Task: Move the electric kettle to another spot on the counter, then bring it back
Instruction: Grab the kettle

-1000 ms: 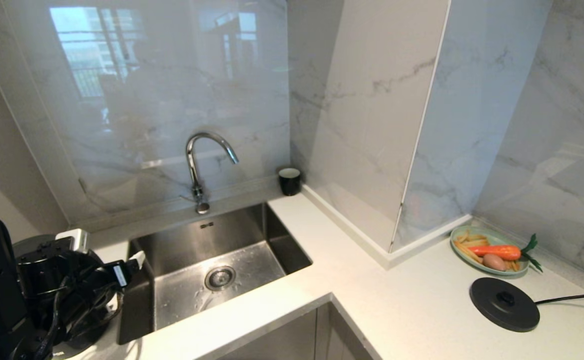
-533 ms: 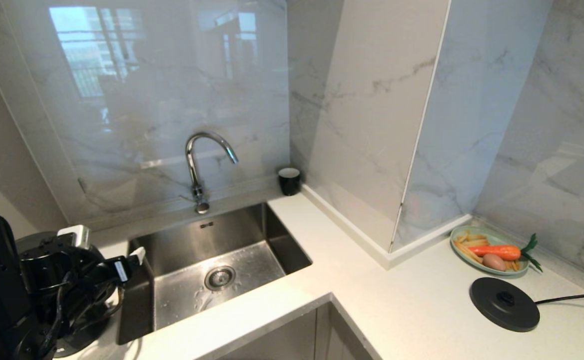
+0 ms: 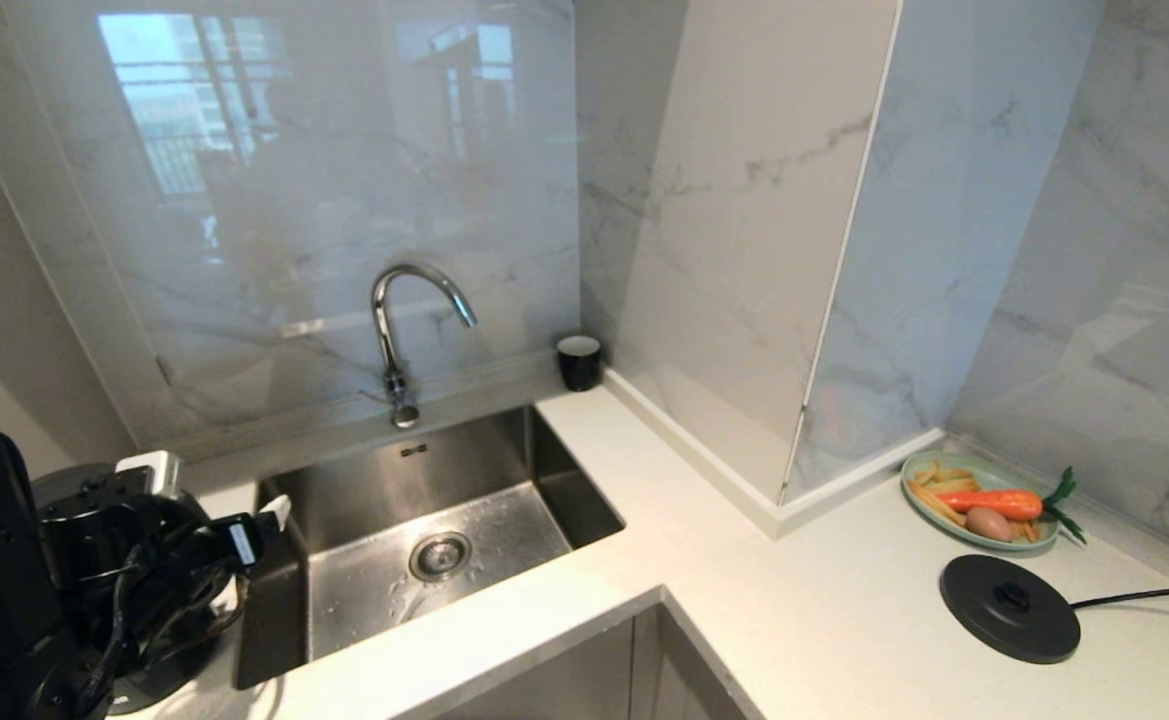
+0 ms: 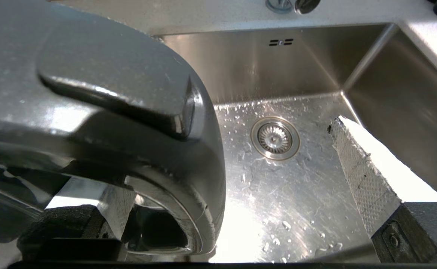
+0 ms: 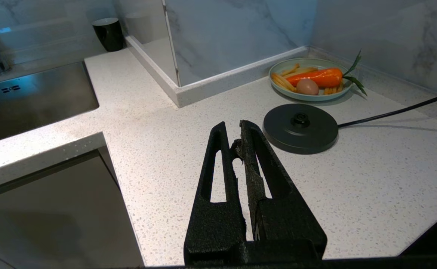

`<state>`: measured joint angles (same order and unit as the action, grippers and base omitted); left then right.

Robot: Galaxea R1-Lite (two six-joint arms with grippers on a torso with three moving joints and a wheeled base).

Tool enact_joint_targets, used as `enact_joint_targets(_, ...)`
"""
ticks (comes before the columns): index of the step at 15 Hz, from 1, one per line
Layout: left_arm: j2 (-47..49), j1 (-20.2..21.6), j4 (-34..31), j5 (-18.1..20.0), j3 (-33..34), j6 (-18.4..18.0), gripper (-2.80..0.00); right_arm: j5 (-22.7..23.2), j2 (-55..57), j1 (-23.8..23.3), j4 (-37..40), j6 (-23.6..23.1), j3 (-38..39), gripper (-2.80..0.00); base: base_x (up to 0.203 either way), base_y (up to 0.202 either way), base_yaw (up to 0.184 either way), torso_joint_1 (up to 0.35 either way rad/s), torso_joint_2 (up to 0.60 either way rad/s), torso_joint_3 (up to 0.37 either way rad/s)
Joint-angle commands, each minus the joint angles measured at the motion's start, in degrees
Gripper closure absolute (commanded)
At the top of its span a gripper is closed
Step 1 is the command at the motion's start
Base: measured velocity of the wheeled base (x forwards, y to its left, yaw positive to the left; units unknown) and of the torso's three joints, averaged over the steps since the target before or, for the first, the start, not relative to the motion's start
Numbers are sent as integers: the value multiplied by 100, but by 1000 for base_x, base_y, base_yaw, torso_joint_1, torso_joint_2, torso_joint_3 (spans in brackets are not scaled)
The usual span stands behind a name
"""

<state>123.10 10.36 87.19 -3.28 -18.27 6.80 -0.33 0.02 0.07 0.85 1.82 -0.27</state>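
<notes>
Left gripper point(image 3: 244, 535) is seen in the head view at the near left corner of the sink point(image 3: 564, 480), its white-tipped fingers spread wide above the electric kettle point(image 3: 94, 480), whose grey lid and black body are largely masked by the arm and its cables; the kettle is placed on the counter point(image 3: 844, 620) just left of the sink. Well to the right of the sink, the round black base disc point(image 3: 1009, 608) with its cord is located, with a green plate of vegetables point(image 3: 979, 487) just behind it, and a small black cup point(image 3: 580, 361) is set at the sink's far right corner. From the left wrist view, the kettle's handle point(image 4: 121, 93) is shown between the widely parted fingers point(image 4: 360, 168), with the sink drain point(image 4: 275, 138) beyond; contact cannot be determined. From the right wrist view, the right gripper point(image 5: 237, 142) is seen with fingers closed together and empty, held over the counter to the right of the sink, near the base disc point(image 5: 300, 127).
</notes>
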Motion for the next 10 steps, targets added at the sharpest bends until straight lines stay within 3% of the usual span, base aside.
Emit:
enact_joint_targets(1, -32, -25, 48, 3, 34, 6, -280, -2, -2, 1, 2, 2, 0, 0, 0, 0, 0, 0, 0, 0)
enact_joint_targets(7, -14, -172, 48, -3, 84, -12, -280, -2, 2, 1, -2, 2, 0, 0, 0, 0, 0, 0, 0, 0)
enact_joint_targets(8, -14, -184, 48, -6, 111, -18, 0, 0, 6, 1, 0, 2, 0, 0, 0, 0, 0, 0, 0, 0)
enact_joint_targets(10, -23, -184, 48, -6, 122, -21, 0, -2, 6, 1, 3, 2, 0, 0, 0, 0, 0, 0, 0, 0)
